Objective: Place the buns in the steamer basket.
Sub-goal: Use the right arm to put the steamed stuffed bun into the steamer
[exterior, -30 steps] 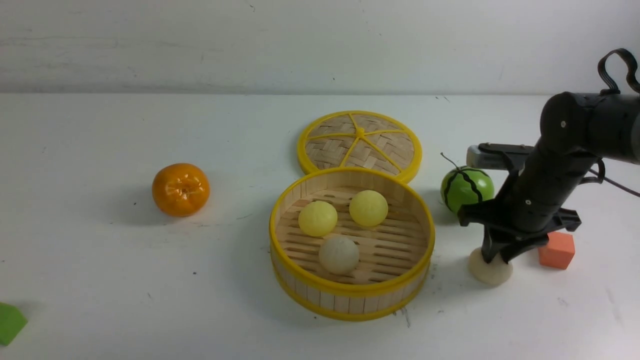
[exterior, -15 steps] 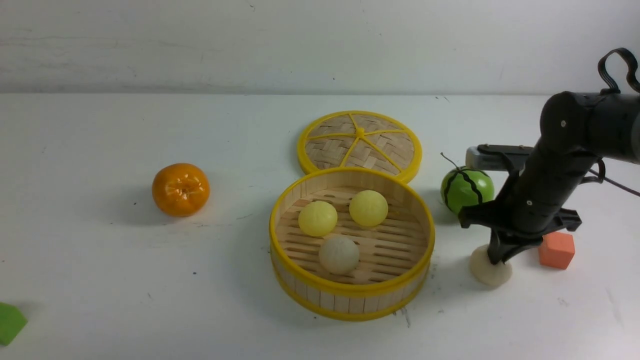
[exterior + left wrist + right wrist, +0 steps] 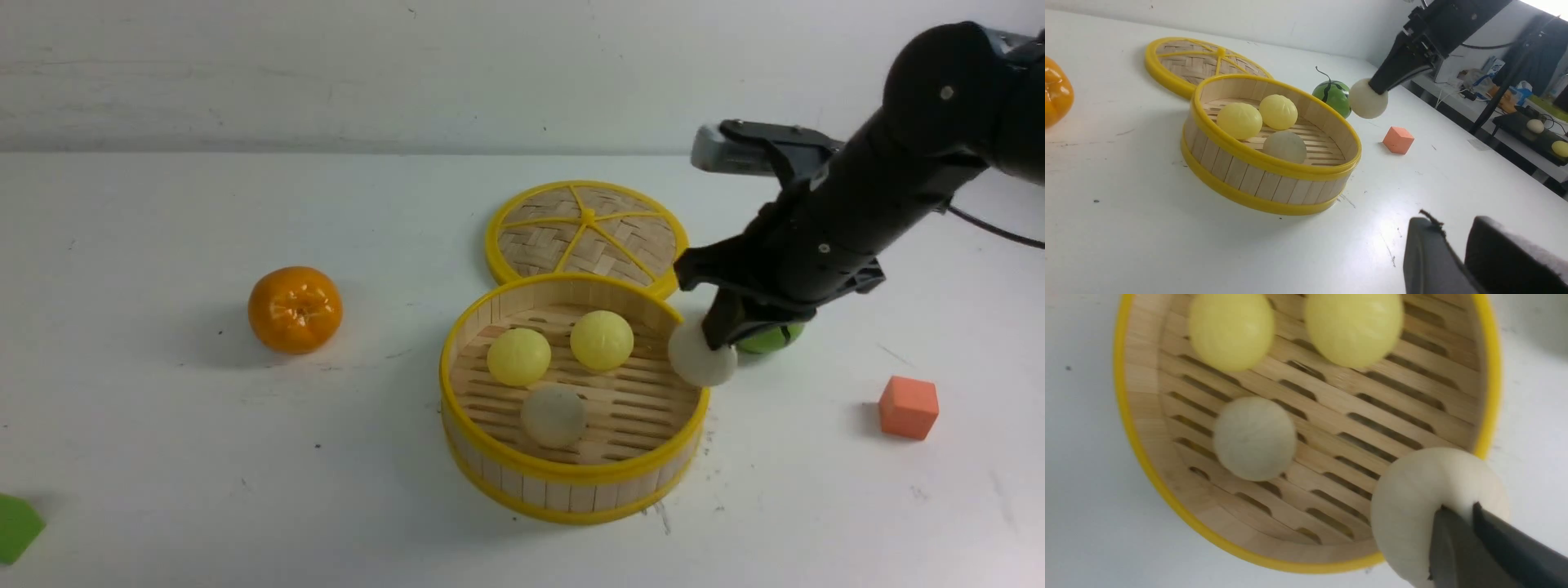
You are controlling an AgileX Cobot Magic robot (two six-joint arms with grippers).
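The last cream bun (image 3: 700, 356), judged light, soft and roll-prone, was pinched at its pleated top by the right gripper (image 3: 718, 336) fingers over the steamer basket (image 3: 571, 478) rim, left gripper (image 3: 1457, 249) fingers seen slightly parted.

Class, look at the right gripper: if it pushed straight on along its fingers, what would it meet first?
Probably the steamer basket, at its right rim or slatted floor; the right gripper carries a cream bun above that edge. Depth is uncertain.

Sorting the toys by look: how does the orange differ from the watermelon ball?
The orange is glossy orange all over; the watermelon ball is green with dark stripes and a thin stem. The orange sits alone in open view, left of the steamer basket; the watermelon ball is right of it, mostly hidden behind the right gripper. Both are round.
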